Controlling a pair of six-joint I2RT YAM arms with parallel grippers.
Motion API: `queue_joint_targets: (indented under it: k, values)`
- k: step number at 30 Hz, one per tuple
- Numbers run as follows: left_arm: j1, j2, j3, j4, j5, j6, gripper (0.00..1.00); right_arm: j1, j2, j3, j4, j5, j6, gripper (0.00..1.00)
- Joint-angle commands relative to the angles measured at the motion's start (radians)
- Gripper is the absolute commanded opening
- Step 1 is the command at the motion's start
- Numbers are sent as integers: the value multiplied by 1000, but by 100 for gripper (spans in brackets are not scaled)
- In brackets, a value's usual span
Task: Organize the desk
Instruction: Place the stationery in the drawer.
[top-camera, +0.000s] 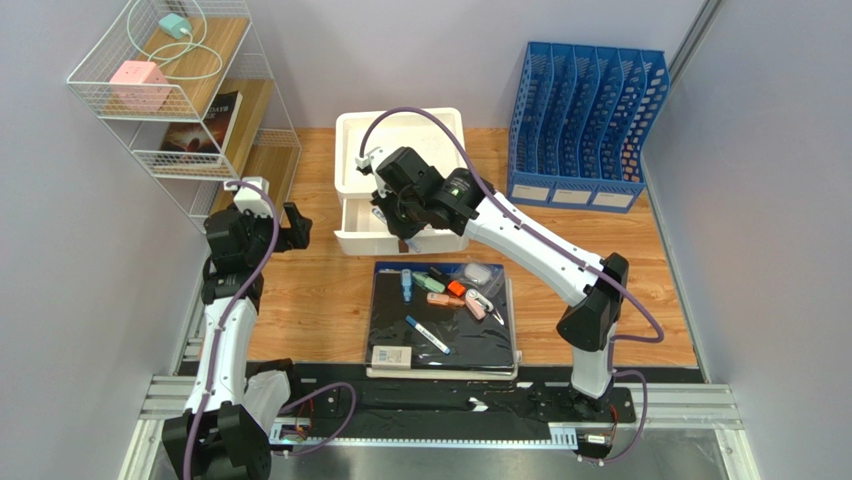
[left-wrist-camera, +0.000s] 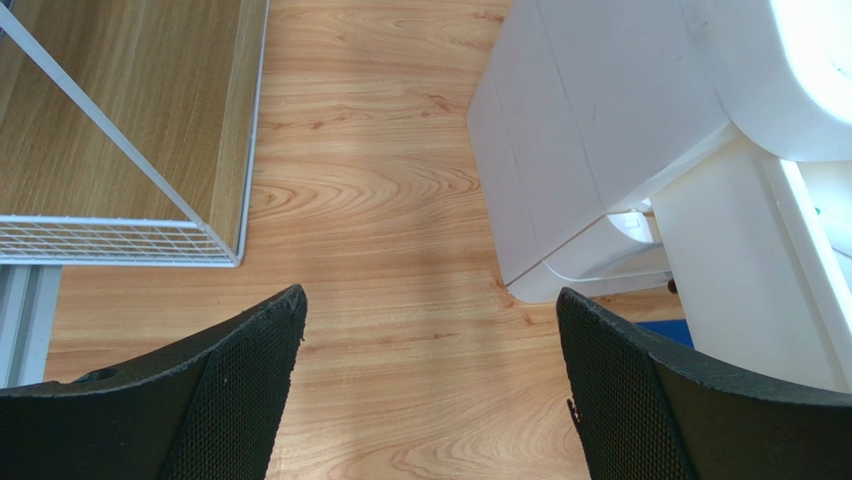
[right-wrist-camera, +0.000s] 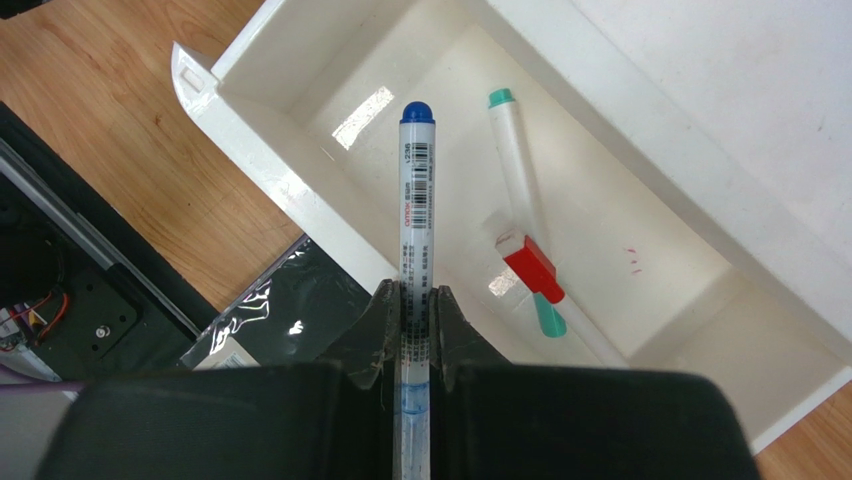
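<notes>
Top external view: the bench, a broad top of light orange-brown planks, is filling the middle of the frame and carrying everything else.
Room: pale lavender-grey walls are closing in on the left, far and right sides.
Far edge: a white drawer unit is sitting at the middle, a blue file rack is standing toward the far right corner, and a white wire shelf with wooden boards is standing at the far left corner.
Near middle: a black mat is lying flat on the wood, with several pens and small items scattered on it.
Right end effector: it is pinching a blue-capped marker tightly between its fingers, holding it above the pulled-out drawer.
Drawer contents: a green-capped marker and a red piece are lying on the white floor.
Left end effector: its jaws are standing spread wide and gripping nothing, hanging over bare wood between the wire shelf and the drawer unit.
</notes>
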Motion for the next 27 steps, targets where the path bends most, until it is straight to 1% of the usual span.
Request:
queue_joint_targets:
  k: [1, 4, 7, 11, 12, 14, 15, 20, 25, 26, 27]
  values:
    - [9, -21, -4, 43, 15, 15, 99, -21, 4, 56, -42, -35, -21, 0]
    - [10, -24, -4, 42, 14, 15, 99, -35, 20, 76, -45, -38, -21, 0]
    - [10, -25, -4, 42, 14, 15, 99, -54, 52, 135, -62, -35, -34, 0]
    - [10, -30, -6, 40, 9, 16, 99, -87, 119, 281, -107, -46, -50, 2]
    - [9, -30, -4, 40, 9, 15, 99, -88, 132, 298, -119, -43, -56, 8]
    - [10, -30, -6, 37, 9, 15, 99, -99, 155, 317, -122, -33, -61, 16]
    - [9, -33, -6, 39, 11, 16, 99, -104, 158, 320, -122, -32, -62, 22]
    - [10, -31, -6, 42, 14, 15, 99, -122, 153, 277, -108, -44, -61, 21]
    - [10, -30, -6, 40, 15, 15, 99, -125, 129, 229, -93, -32, -74, 29]
    - [9, -30, -6, 39, 15, 15, 99, -125, 118, 225, -84, -23, -74, 32]
    - [9, -30, -6, 39, 15, 15, 99, -125, 113, 217, -75, -18, -76, 39]
